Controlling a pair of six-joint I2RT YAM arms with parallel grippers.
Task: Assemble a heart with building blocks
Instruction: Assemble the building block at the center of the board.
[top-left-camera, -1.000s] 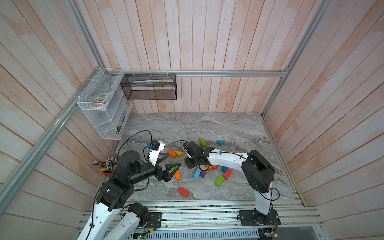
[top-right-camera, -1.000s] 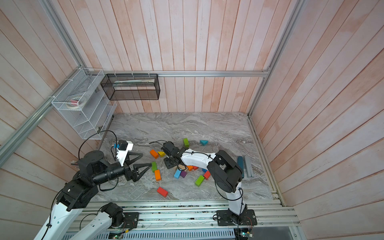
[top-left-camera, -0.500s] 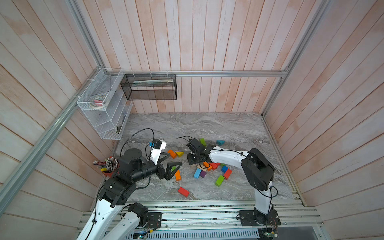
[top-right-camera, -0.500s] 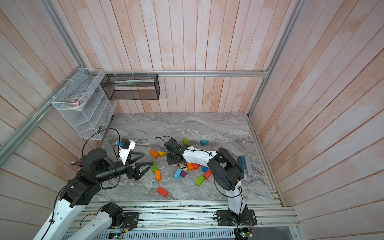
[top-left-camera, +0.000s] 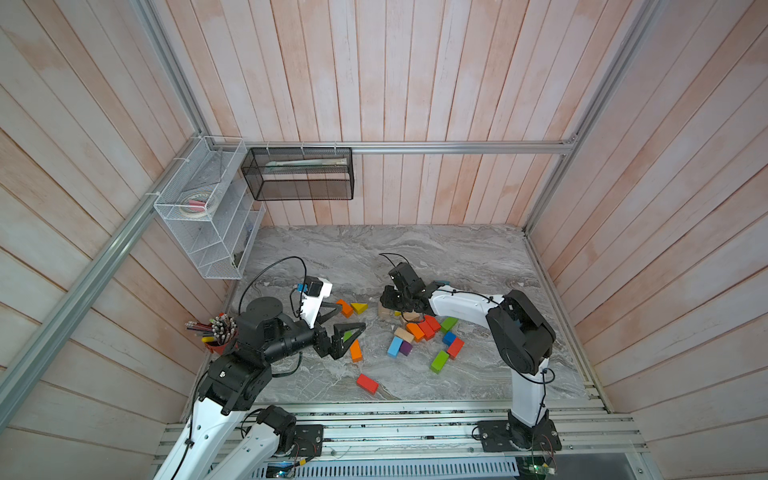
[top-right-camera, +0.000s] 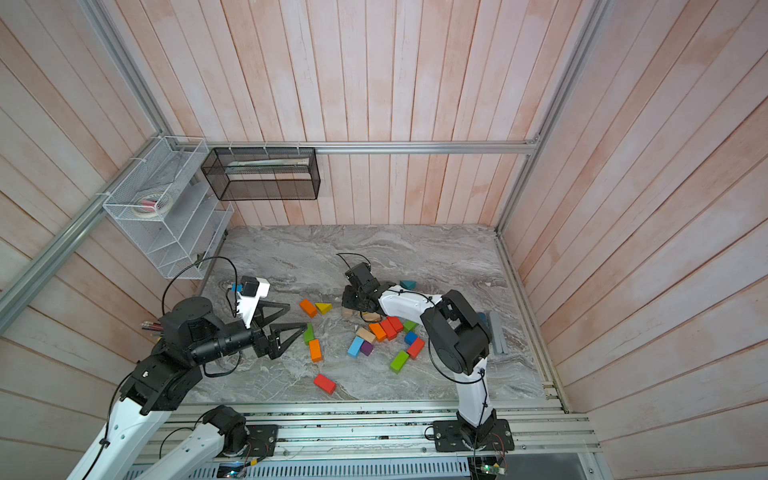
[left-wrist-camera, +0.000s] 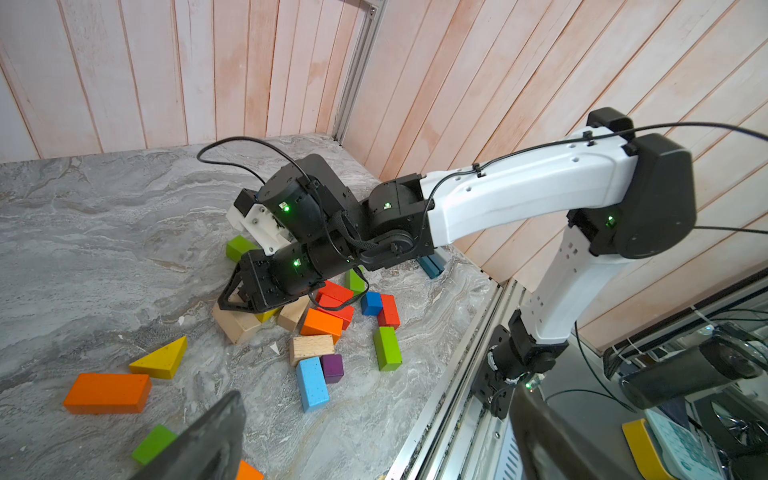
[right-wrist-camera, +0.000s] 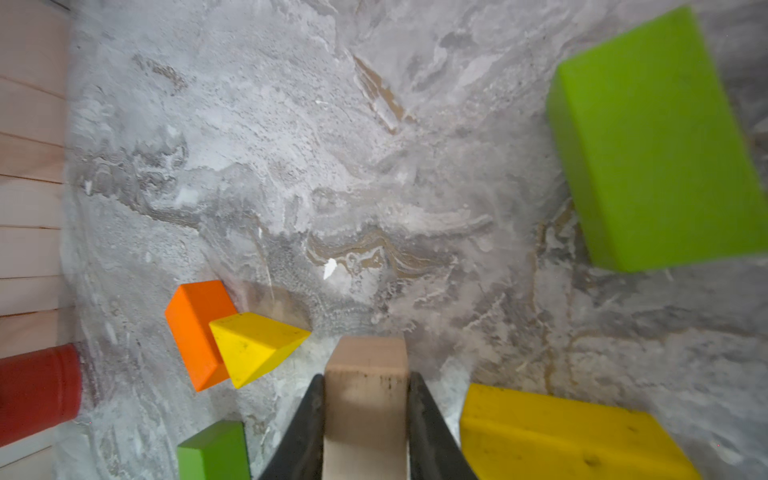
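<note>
The tan block (right-wrist-camera: 365, 386) is clamped between the right gripper (right-wrist-camera: 366, 378)'s fingers (right-wrist-camera: 307, 415), down by the table (right-wrist-camera: 332, 166). A yellow wedge (right-wrist-camera: 257, 349) lies near one finger, and a yellow block (right-wrist-camera: 561, 436) lies just beside the other. The left gripper (top-right-camera: 297, 316) hangs with its fingers spread wide, a green block (top-right-camera: 308, 332) near their tips.

my right gripper (right-wrist-camera: 366, 380) is black; the tan block (right-wrist-camera: 365, 415) in it is unpainted wood. in a top view, a yellow wedge (top-left-camera: 359, 308) and orange brick (top-left-camera: 344, 308) lie at its nine o'clock. the tabletop (top-left-camera: 415, 257) is grey marble, veined white and tan.
</note>
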